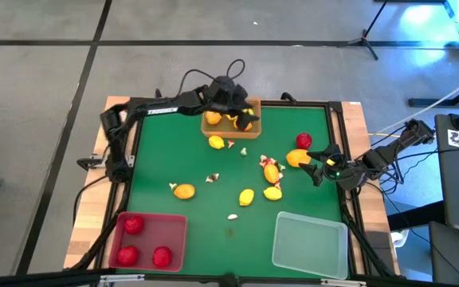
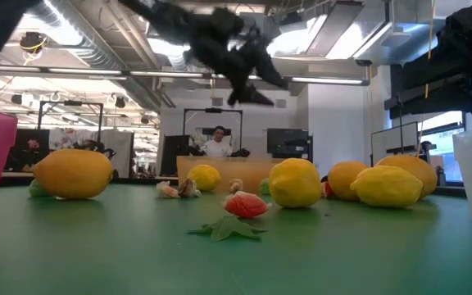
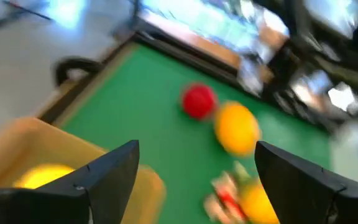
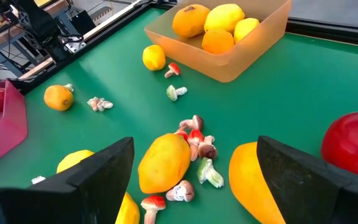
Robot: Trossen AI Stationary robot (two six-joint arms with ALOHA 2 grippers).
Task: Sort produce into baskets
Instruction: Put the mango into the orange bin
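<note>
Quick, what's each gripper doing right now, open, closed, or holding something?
Left gripper: open, empty, above the orange basket.
Right gripper: open, empty, over an orange fruit.

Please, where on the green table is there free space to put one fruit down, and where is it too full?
Free: the green mat between the orange basket and the red basket, and the strip between the red basket and the clear basket. Crowded: the middle-right, where yellow fruits and small mushroom pieces lie beside the right gripper.
</note>
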